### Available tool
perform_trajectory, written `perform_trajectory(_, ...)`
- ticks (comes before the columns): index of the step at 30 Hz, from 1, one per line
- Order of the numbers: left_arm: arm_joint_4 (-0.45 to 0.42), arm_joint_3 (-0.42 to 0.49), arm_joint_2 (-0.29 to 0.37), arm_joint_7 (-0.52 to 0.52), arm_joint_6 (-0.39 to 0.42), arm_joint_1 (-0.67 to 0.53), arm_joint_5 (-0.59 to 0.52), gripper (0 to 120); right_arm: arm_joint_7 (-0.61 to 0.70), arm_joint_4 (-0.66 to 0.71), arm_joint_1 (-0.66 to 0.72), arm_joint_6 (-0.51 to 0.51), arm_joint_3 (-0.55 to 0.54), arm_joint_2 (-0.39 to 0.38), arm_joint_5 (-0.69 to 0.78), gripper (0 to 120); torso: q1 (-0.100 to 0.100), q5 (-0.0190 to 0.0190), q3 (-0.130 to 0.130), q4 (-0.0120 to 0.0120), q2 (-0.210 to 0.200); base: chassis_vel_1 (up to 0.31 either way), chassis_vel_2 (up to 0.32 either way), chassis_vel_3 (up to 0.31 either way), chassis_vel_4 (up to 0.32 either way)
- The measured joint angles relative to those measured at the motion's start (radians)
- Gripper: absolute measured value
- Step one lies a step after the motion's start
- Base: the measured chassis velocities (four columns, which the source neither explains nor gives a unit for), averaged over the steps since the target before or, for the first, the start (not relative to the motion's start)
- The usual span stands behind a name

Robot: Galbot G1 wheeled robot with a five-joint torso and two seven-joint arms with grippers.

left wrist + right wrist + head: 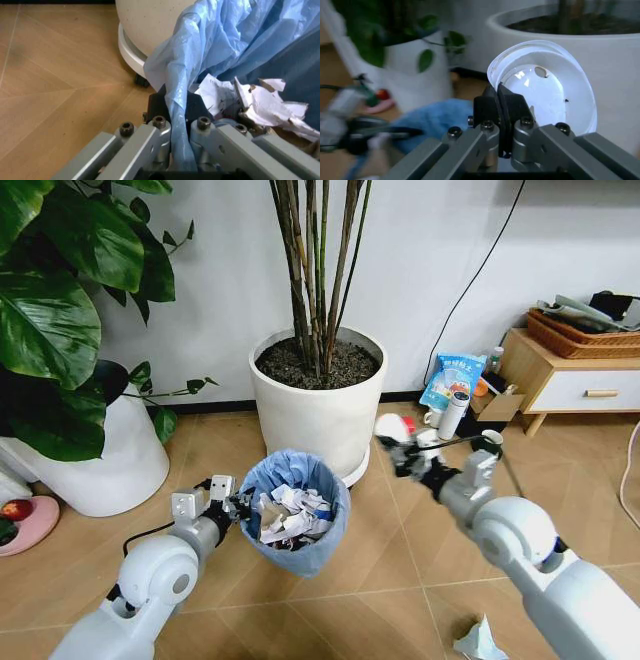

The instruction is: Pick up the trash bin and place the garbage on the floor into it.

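Observation:
The trash bin (296,515), lined with a crinkly light-blue bag, is held just above the floor (380,580) in front of the middle planter. Crumpled white paper (288,515) fills it. My left gripper (238,506) is shut on its near rim; the left wrist view shows the gripper (178,125) pinching the bag's edge (175,93) beside the paper (260,107). To the right of the bin and higher, my right gripper (402,446) is shut on a round white lid (390,425). Seen from the right wrist, the gripper (499,103) clamps the lid (547,90). A crumpled white scrap (478,642) lies on the floor beside my right arm.
A large white planter (318,405) with tall stalks stands right behind the bin. Another white planter (110,460) with broad leaves is at the left, a pink dish (28,525) beside it. At the right are a wooden cabinet (570,380), a blue packet (450,378) and a bottle (455,415).

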Motion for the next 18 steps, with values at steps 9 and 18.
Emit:
perform_trajectory(9, 0.009, -0.001, 0.003, -0.048, 0.014, -0.013, -0.088, 0, -0.045, -0.009, 0.054, 0.020, -0.154, 0.027, 0.024, 0, 0.000, 0.0001, 0.000, -0.0002, 0.000, 0.000, 0.000, 0.000, 0.000)
perform_trajectory(18, 0.016, 0.003, 0.001, -0.051, 0.016, -0.034, -0.098, 0, -0.058, -0.028, 0.080, 0.008, -0.212, 0.034, 0.004, 11, 0.000, 0.0000, 0.000, -0.0003, 0.000, 0.000, 0.000, 0.000, 0.000)
